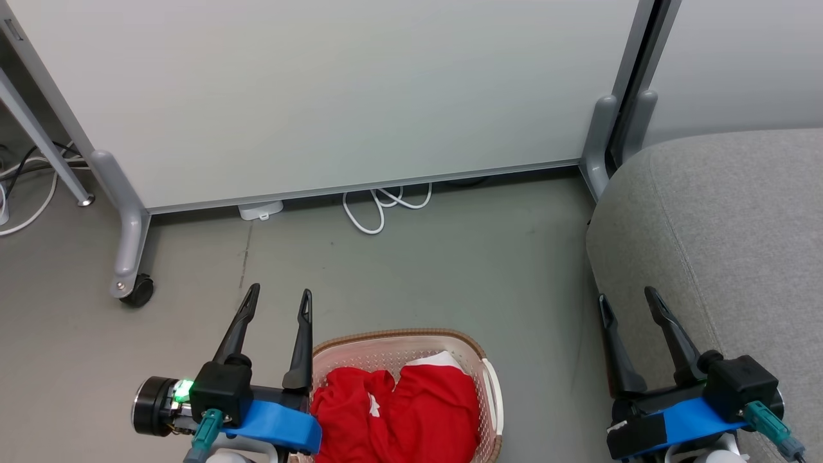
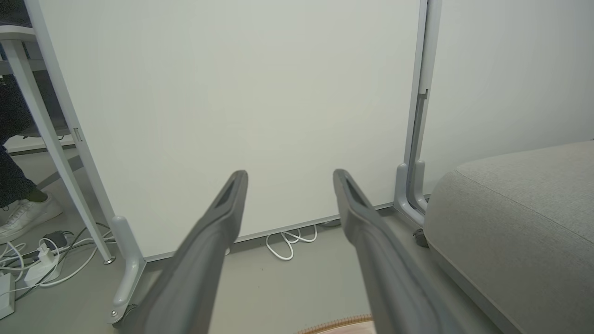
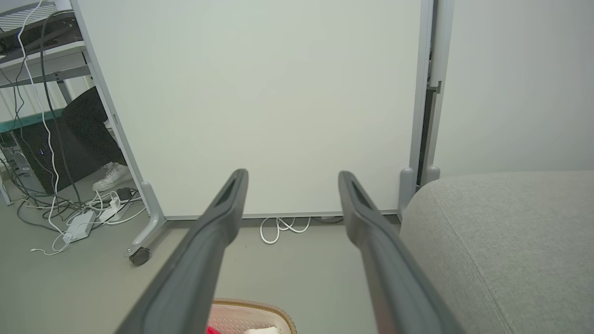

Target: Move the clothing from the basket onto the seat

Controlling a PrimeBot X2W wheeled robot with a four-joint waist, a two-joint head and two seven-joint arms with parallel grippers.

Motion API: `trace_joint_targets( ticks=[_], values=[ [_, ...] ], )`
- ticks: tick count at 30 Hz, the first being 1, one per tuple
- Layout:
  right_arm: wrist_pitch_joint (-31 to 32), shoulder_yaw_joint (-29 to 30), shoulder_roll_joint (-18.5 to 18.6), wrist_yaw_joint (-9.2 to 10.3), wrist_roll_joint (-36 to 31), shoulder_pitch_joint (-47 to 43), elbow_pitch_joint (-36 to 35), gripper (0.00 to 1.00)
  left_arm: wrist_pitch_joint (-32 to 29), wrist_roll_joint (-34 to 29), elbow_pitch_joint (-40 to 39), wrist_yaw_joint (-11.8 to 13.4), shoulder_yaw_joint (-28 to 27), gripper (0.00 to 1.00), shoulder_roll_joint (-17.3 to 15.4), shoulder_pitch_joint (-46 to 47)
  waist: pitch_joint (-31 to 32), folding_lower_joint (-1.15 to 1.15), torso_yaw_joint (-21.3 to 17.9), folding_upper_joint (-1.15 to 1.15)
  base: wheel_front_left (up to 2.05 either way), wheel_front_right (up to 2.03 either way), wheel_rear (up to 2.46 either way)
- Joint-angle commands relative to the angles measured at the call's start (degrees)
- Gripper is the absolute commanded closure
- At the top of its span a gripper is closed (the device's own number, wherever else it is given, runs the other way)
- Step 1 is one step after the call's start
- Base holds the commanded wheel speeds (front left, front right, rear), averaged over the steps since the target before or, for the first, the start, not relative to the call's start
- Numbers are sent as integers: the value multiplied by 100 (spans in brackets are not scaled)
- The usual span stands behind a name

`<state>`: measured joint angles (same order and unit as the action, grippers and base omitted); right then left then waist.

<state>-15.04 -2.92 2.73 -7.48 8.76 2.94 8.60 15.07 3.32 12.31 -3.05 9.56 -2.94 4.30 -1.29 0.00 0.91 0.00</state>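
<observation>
Red clothing [image 1: 398, 411] with white patches lies crumpled inside the cream basket [image 1: 386, 339], which stands on the floor at the bottom middle of the head view. Its brown rim [image 3: 260, 306] also peeks into the right wrist view. My left gripper [image 1: 280, 297] hangs open just left of the basket, above the floor, with nothing between its fingers [image 2: 222, 218]. My right gripper [image 1: 627, 301] is open too, at the front left edge of the grey seat [image 1: 726, 225], which fills the right side. The seat [image 2: 519, 218] is bare.
A white wheeled partition panel [image 1: 321, 96] stands across the back, with a castor foot [image 1: 136, 290] at the left and a grey post [image 1: 601, 138] by the seat. White cables [image 1: 379, 206] lie under it. A person's white shoe [image 2: 25, 215] and more cables [image 3: 79, 218] are at the far left.
</observation>
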Motion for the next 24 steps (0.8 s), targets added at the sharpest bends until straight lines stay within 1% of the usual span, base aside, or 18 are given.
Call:
trace_joint_targets(
  ticks=[1,7,11,13,14,15,17,24],
  values=[
    [-22,1,28,-3,1,-83,-15,0,16,22,22,-12,-17,0,7,40,-14,0,-5,0,0,0,0],
    [-22,-26,27,-3,8,2,-54,0,16,28,125,-110,-26,0,8,193,-117,0,-55,0,0,0,0],
    [-21,-96,26,-3,38,159,-93,0,16,-98,404,-209,10,0,-51,482,-350,0,-164,0,0,0,0],
    [-21,-145,26,-2,31,252,-122,0,16,-166,546,-257,58,0,-120,667,-531,0,-248,0,0,0,0],
    [-21,-140,27,-3,51,359,-147,0,15,-207,735,-304,120,0,-198,876,-733,0,-333,0,0,0,0],
    [-21,-140,27,-3,51,359,-147,0,15,-207,735,-304,120,0,-198,876,-733,0,-333,0,0,0,0],
    [-21,-142,24,-3,70,477,-183,0,15,-249,896,-352,187,0,-273,1128,-958,0,-423,0,0,0,0],
    [-21,-160,22,-3,166,918,-327,0,15,-373,1652,-431,608,0,-692,1969,-1800,0,-742,0,0,0,0]
  ],
)
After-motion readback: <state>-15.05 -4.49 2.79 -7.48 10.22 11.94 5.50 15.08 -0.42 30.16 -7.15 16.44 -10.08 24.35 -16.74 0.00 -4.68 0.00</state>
